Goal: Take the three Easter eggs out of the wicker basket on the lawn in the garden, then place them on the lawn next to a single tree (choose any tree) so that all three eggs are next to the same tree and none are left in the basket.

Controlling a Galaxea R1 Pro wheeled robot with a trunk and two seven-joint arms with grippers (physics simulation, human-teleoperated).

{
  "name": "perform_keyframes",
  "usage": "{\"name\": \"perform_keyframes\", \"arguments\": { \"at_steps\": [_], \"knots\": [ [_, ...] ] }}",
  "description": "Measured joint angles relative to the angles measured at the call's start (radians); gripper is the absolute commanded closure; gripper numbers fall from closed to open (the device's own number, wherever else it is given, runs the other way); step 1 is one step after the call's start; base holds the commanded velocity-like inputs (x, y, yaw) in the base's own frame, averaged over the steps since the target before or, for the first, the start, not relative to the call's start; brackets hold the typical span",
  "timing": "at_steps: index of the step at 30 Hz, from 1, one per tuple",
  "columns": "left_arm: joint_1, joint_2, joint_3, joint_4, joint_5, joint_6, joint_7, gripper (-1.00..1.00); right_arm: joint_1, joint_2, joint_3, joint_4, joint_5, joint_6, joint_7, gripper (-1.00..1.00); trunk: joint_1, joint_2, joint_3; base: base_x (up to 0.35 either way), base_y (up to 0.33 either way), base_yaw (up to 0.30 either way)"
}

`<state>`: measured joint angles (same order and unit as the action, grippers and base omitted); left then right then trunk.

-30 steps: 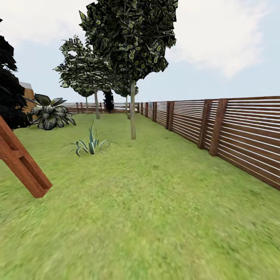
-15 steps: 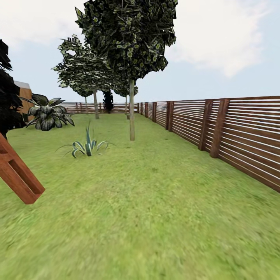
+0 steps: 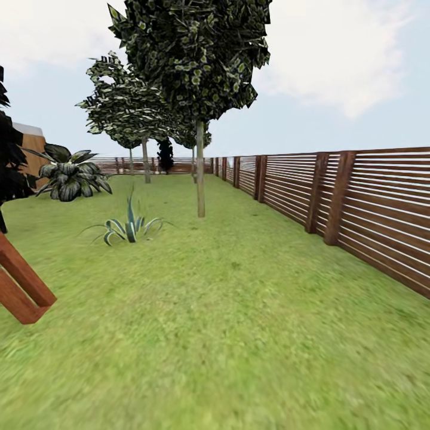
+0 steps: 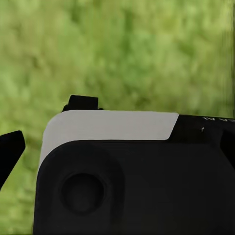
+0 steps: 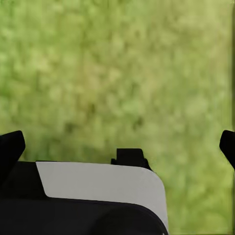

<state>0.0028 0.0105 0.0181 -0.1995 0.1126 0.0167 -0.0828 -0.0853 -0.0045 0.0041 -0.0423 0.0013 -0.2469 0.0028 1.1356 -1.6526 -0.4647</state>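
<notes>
The Easter eggs and the wicker basket are out of view. The lawn (image 3: 239,310) stretches ahead as mottled green grass. In the left wrist view my left gripper (image 4: 117,152) hangs over the grass; one dark fingertip (image 4: 11,152) shows far out at the edge, and the other shows at the right edge, dark against a black-and-white part of my body. In the right wrist view my right gripper (image 5: 117,147) is open over grass, its fingertips (image 5: 11,149) far apart with nothing between them.
A slatted brown fence (image 3: 358,203) runs along the right side. A slim-trunked leafy tree (image 3: 200,179) stands ahead, with more trees (image 3: 146,158) behind it. A spiky plant (image 3: 128,227) and a broad-leaved plant (image 3: 68,176) grow at the left. A red-brown wooden beam (image 3: 21,286) slants in at lower left.
The whole head view has shifted, so the camera has moved. The wooden beam now sits lower and further left in the picture, and the plants have drifted slightly left.
</notes>
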Motion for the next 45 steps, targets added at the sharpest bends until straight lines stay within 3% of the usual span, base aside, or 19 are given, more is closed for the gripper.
{"name": "perform_keyframes", "arguments": {
  "at_steps": [45],
  "knots": [
    [0.0,0.022,0.006,-0.001,0.002,-0.003,-0.003,-1.0,0.0,0.0,0.0,0.0,0.0,0.0,0.0,-1.0,0.0,0.0,0.0,0.312,-0.122,0.0]
  ]
}}
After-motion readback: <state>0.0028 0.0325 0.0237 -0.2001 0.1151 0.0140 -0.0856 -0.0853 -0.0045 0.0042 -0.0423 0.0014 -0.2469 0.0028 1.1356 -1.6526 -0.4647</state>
